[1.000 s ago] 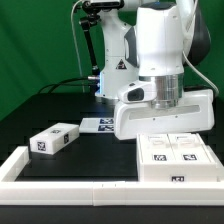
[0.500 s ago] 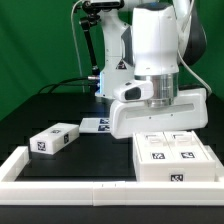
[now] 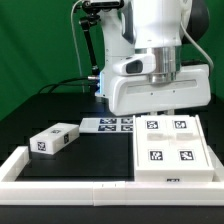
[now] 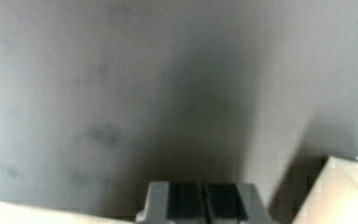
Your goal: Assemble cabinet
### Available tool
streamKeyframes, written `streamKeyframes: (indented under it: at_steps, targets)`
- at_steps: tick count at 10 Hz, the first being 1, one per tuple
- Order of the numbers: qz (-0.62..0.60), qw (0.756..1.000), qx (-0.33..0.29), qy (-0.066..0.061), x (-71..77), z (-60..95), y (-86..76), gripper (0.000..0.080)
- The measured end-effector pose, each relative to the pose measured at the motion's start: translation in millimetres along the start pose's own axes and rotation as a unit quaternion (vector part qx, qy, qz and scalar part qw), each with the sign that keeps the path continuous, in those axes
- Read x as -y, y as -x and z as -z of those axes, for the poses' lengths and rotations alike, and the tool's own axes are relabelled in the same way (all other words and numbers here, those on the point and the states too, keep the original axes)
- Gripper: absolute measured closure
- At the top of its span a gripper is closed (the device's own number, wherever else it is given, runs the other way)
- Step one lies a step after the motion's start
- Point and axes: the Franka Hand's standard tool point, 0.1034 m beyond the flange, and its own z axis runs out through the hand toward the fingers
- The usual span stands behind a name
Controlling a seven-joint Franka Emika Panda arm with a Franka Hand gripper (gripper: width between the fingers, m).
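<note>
The cabinet's large white box point(image 3: 170, 152) lies at the exterior view's right, with several black-and-white tags on its top face. A smaller white box part point(image 3: 55, 140) with tags lies apart at the exterior view's left. My gripper's white hand point(image 3: 160, 90) hangs just above the far edge of the large box, and its fingers are hidden there. In the wrist view the gripper point(image 4: 197, 200) shows two dark fingers pressed together with nothing between them, over a blurred grey surface. A white edge point(image 4: 355, 188) shows beside them.
The marker board point(image 3: 108, 124) lies flat on the black table behind the parts. A low white border frame point(image 3: 60, 180) runs along the table's front and left. The arm's base point(image 3: 112, 70) and cables stand at the back.
The gripper has risen and shifted slightly toward the back, uncovering the far pair of tags on the large box. The large box has tipped up at its far edge; the other parts have not moved.
</note>
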Motion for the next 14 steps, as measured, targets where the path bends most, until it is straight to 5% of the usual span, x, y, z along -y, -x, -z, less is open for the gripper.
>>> streamKeyframes:
  at_steps: [3,8,11,14]
  targets:
    - [0.018,1.0,-0.004,0.003,-7.1,21.2,-17.1,0.0797]
    - [0.022,1.0,0.022,-0.001,-11.9,24.2,-17.7,0.0797]
    - [0.024,0.999,0.023,0.0,-10.1,48.0,-26.1,0.0797]
    - [0.03,0.999,0.023,0.0,-15.1,55.0,-41.0,0.0797]
